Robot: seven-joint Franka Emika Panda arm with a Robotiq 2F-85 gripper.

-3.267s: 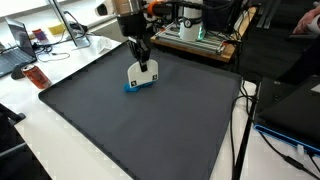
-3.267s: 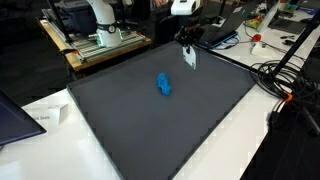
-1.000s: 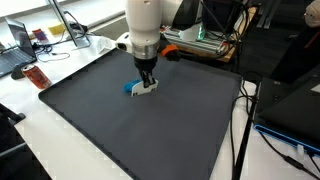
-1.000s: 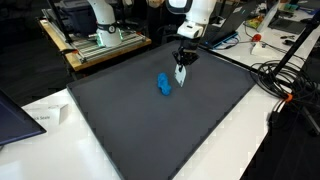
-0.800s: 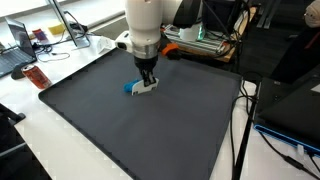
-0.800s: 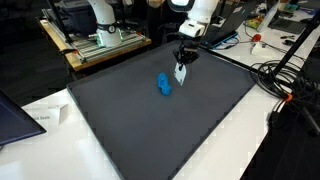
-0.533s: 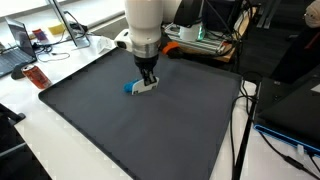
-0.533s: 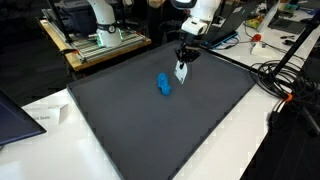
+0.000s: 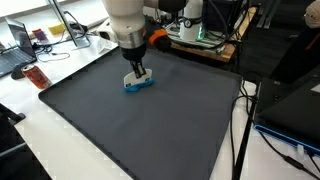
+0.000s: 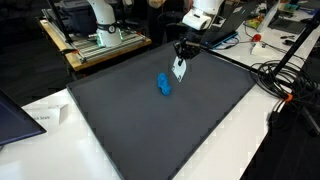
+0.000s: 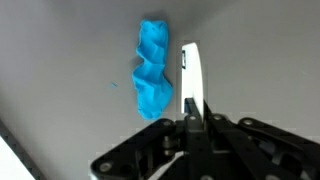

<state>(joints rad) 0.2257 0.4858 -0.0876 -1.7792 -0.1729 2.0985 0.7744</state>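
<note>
Hand [image 9: 137,70]: clamped tight on white card [image 9: 134,79], fingers pressed together on its upper end. Stands in upper middle of frame in both exterior views, low over mat [image 9: 150,130].

White card [image 11: 191,72]: thin, seen edge-on in wrist view, running up from fingertips toward top of frame. Contact with mat: cannot tell.

Blue dough [image 11: 152,68]: crumpled, lying on mat, upper centre of wrist view, just left of card with a narrow gap between. In an exterior view, blue dough [image 10: 164,85] sits below and left of card, clearly apart; free of hand.

Mat: dark grey, large, covers most of table [image 9: 45,140].

Table: white, bare strip showing at lower left and lower right of frame.

Cables [image 10: 278,75]: black, looped at right edge, off mat.
</note>
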